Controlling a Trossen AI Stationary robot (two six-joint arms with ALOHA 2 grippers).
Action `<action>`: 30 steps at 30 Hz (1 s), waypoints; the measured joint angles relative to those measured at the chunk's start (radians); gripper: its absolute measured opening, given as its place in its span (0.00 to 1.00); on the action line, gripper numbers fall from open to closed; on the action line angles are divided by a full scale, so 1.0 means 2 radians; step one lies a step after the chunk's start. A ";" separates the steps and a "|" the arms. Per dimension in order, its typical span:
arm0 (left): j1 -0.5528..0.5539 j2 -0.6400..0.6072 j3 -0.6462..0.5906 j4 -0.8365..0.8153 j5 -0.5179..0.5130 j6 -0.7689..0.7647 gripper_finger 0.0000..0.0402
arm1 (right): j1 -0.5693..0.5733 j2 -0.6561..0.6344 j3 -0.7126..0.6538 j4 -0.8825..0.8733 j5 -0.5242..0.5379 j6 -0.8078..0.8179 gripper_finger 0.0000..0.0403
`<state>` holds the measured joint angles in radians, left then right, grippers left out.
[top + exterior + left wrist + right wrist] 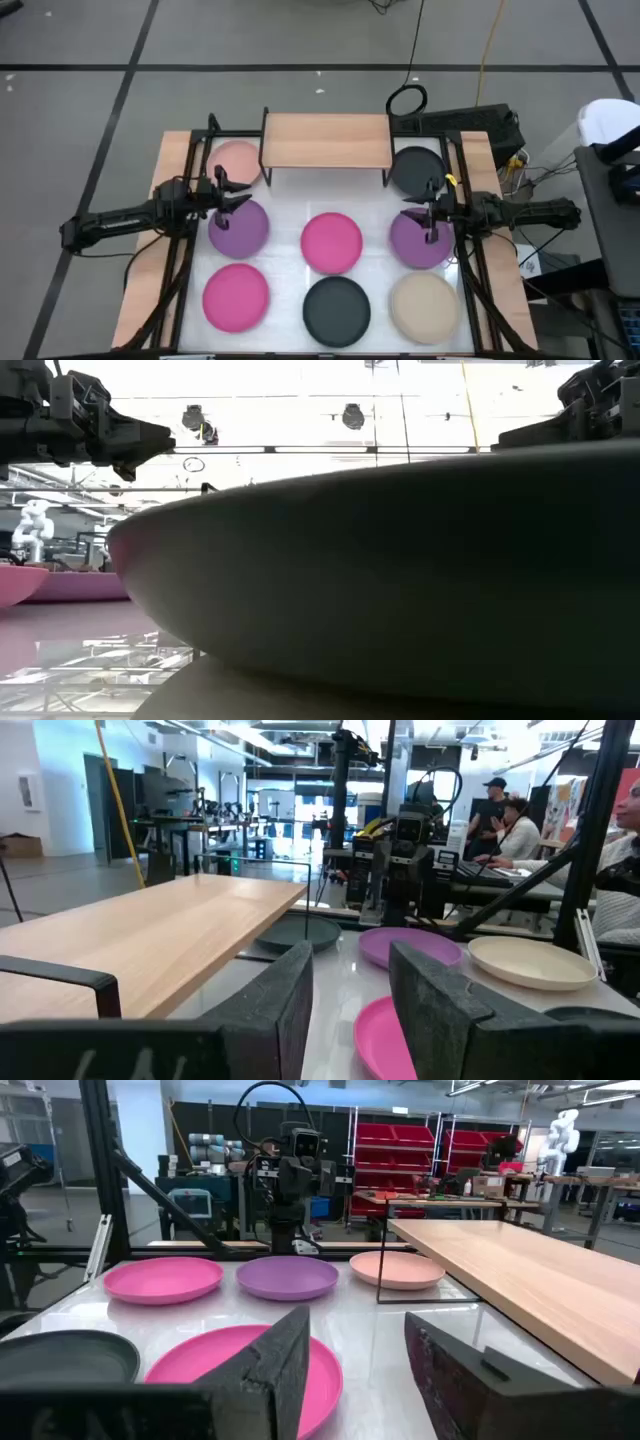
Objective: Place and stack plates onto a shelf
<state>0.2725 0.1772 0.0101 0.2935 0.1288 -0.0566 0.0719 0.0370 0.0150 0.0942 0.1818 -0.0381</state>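
Note:
The light-wood shelf stands at the table's far middle. Flat on the white table lie a light pink plate, a black plate, two purple plates, two magenta plates, another black plate and a beige plate. My left gripper hovers open over the left purple plate's far edge, pointing right. My right gripper hovers open over the right purple plate, pointing left. The wrist views show the open left gripper and the open right gripper.
Black frame rails run along both table sides. In the low view the near black plate fills most of the picture. Cables and equipment sit beyond the far right corner. People sit in the room behind.

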 joint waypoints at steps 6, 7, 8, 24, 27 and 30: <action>0.000 0.000 0.000 0.000 0.000 0.000 0.34 | 0.000 0.000 0.000 0.004 0.000 -0.013 0.36; 0.000 0.000 0.000 0.000 0.000 0.000 0.34 | 0.000 0.000 0.000 0.006 0.000 -0.024 0.36; 0.000 0.000 0.000 0.000 0.000 0.000 0.34 | 0.000 0.000 0.000 0.011 0.000 -0.036 0.36; 0.000 0.000 0.000 0.000 0.000 0.000 0.34 | 0.000 0.000 0.000 0.220 0.000 -0.066 0.36; 0.000 0.000 0.000 0.000 0.000 0.000 0.34 | 0.000 0.006 0.000 0.206 0.000 -0.082 0.36; 0.000 0.000 0.000 0.000 0.000 0.000 0.34 | 0.000 0.020 0.010 0.176 0.000 -0.083 0.36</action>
<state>0.2722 0.1774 0.0101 0.2932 0.1291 -0.0566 0.0719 0.0768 0.0355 0.4454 0.1817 -0.2036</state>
